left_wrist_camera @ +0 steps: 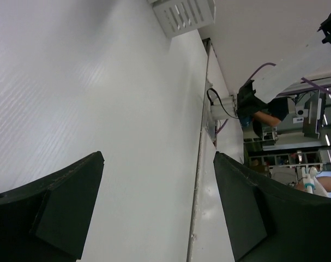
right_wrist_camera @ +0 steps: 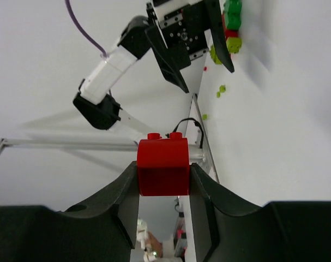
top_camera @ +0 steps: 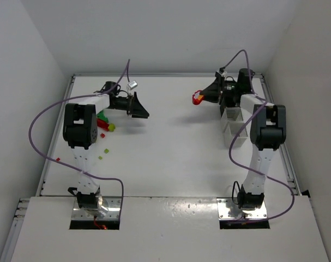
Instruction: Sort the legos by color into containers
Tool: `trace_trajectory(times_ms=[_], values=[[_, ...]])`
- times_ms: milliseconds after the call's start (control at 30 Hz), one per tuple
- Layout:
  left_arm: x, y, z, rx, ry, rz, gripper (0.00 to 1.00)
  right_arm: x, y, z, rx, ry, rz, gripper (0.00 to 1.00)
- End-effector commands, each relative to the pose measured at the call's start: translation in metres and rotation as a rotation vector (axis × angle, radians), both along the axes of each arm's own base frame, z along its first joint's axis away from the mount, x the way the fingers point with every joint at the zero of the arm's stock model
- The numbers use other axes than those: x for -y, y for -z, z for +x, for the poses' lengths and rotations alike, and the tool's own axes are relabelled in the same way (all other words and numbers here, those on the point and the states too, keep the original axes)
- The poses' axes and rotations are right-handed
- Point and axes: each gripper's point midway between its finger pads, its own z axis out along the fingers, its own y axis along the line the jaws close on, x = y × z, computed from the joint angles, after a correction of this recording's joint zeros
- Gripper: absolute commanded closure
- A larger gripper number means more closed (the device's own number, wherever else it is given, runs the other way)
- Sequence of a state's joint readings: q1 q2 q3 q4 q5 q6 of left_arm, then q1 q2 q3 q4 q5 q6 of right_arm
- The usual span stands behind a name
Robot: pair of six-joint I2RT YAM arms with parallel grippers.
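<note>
Step in hand: carrying one piece to its bin. Right gripper (right_wrist_camera: 163,176) is clamped on a red brick (right_wrist_camera: 163,164), one finger on each side face, the brick seated right at the fingertips. In the overhead view the brick hangs above the table (top_camera: 170,153) at the far right, just left of the bins (top_camera: 233,117). It is not over any of them.

Left gripper (left_wrist_camera: 158,169): fingers spread wide with nothing between them, held above the table next to the legos (top_camera: 104,123) at the far left. Red, green and lime pieces are heaped there, with a few lime bits loose nearer the arm bases.

Brick attitude, from the right wrist view: studs face out past the fingertips, away from the wrist. Two studs sit side by side across the gap between the fingers. The face shown is about square, and its depth is hidden, so I cannot tell the long axis. Overhead, the gripper points left, toward table centre and away from the bins.

Bins: two white ones are clear overhead. The rest of the row sits under the right arm and I cannot make it out, nor what any bin holds.

Next move, my judgement: swing the right wrist back over the row, pick the bin meant for red, centre the brick above its opening, then let go. The risk is dropping onto a rim, since the openings are small.
</note>
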State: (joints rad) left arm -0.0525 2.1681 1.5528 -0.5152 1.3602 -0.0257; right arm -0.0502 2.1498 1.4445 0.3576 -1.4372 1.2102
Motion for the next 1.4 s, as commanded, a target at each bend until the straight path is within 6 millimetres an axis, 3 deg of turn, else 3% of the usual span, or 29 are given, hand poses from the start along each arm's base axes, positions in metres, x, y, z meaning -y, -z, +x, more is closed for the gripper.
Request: trace_trajectory(times_ms=[0,300,433,600,933,1367], values=[[0.014,-0.008,0.004,0.073,0.043,-0.012,0.12,0.024,-0.038,-0.002,0.107,0.066,-0.015,1.0],[0.035,-0.003,0.004,0.056,0.083,-0.007,0.12,0.09,-0.042,-0.012,0.062,0.236,-0.023,1.0],[0.04,-0.009,0.009,0.073,0.09,-0.009,0.12,0.128,-0.04,-0.008,0.048,0.323,-0.023,1.0],[0.045,-0.008,0.009,0.065,0.099,-0.01,0.12,0.161,-0.036,0.001,0.044,0.391,-0.024,1.0],[0.044,-0.004,0.012,0.058,0.089,0.006,0.12,0.202,-0.022,0.031,0.084,0.454,-0.046,1.0],[0.044,-0.001,0.014,0.06,0.08,0.022,0.11,0.221,-0.004,0.053,0.09,0.552,-0.152,1.0]])
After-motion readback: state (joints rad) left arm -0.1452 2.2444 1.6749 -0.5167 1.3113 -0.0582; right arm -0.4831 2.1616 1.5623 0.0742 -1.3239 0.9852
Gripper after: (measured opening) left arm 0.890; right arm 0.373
